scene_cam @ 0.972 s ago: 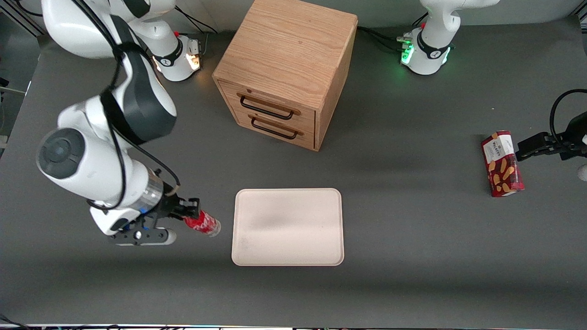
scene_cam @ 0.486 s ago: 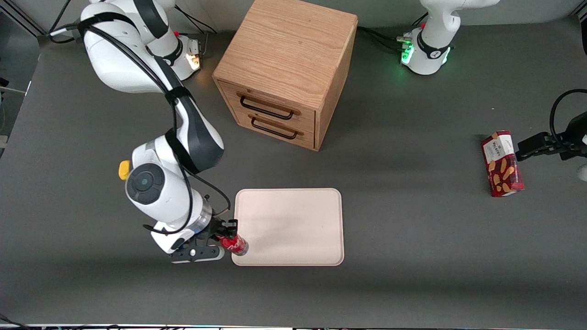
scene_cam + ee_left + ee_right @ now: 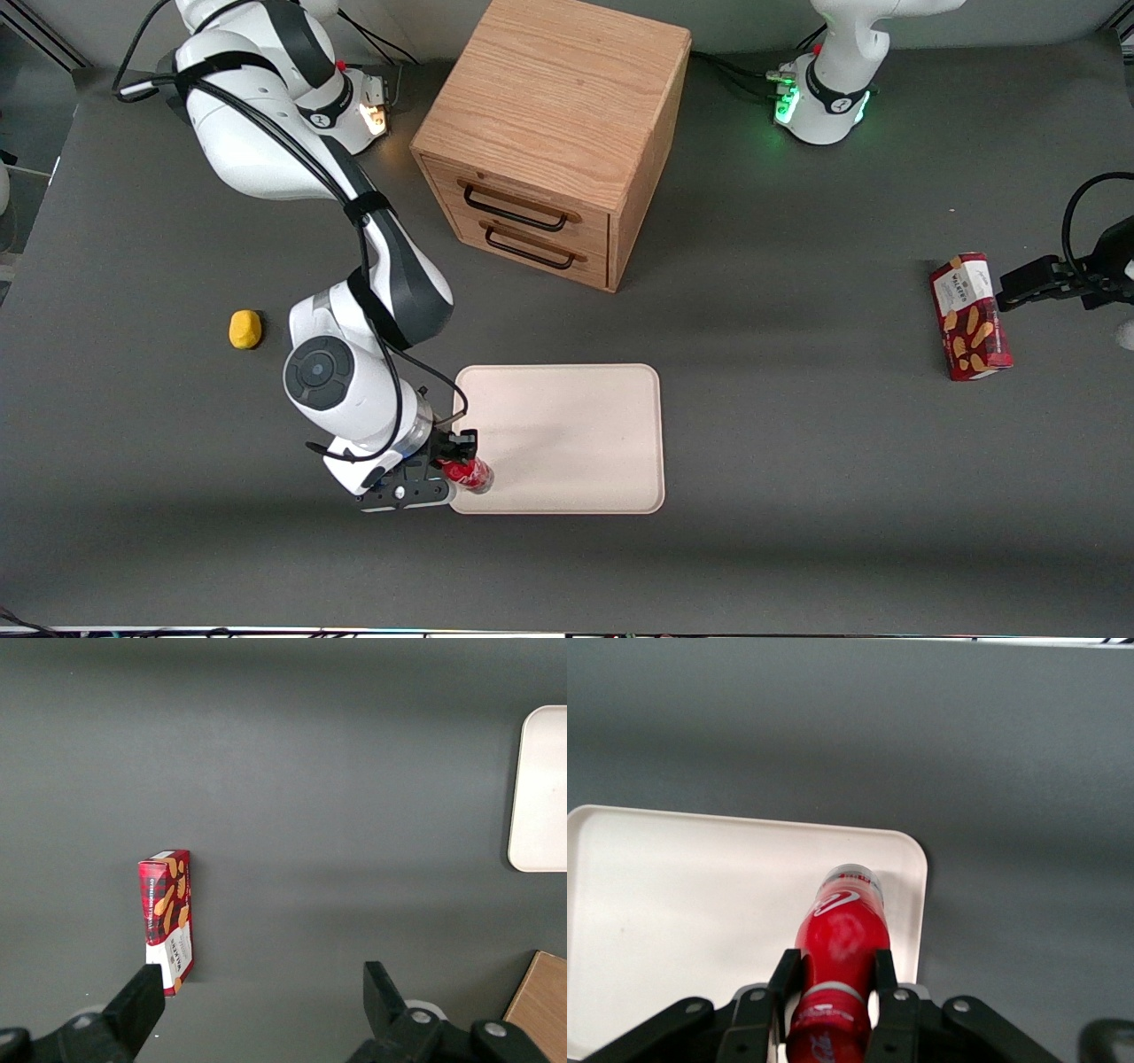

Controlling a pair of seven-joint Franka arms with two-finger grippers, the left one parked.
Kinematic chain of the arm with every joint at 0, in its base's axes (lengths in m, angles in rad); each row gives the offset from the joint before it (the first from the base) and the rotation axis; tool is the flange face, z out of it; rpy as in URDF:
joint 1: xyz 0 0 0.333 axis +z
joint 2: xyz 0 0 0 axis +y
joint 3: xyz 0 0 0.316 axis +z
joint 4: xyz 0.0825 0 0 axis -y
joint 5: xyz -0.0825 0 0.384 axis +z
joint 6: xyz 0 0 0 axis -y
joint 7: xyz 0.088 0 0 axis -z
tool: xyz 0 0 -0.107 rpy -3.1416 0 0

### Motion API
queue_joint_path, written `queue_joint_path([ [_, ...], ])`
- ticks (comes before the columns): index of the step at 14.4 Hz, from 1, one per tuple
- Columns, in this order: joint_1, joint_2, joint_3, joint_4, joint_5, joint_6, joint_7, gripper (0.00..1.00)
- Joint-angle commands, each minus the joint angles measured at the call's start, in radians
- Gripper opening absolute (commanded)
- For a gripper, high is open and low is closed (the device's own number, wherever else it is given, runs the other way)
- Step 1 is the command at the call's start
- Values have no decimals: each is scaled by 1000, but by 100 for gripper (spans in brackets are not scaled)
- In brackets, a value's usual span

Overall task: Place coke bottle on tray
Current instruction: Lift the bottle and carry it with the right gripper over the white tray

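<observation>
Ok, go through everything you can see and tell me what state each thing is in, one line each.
coke bottle: held, tilted, base over the tray's corner.
gripper: jaws shut on the coke bottle, at the tray corner nearest the front camera.
tray: flat on the table, nothing resting on it.
drawer cabinet: both drawers closed.
snack box: lying flat, toward the parked arm's end.
yellow object: loose on the table, untouched.
</observation>
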Motion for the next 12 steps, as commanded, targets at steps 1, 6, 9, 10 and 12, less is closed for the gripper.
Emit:
queue_joint_path([
  [1, 10, 14, 3, 23, -19, 1, -4, 0],
  [6, 6, 14, 0, 19, -19, 1, -9, 40],
  [9, 3, 14, -4, -18, -19, 12, -7, 45],
  [10, 3, 13, -4, -24, -17, 32, -10, 45],
  [12, 3, 13, -4, -37, -17, 46, -12, 45],
])
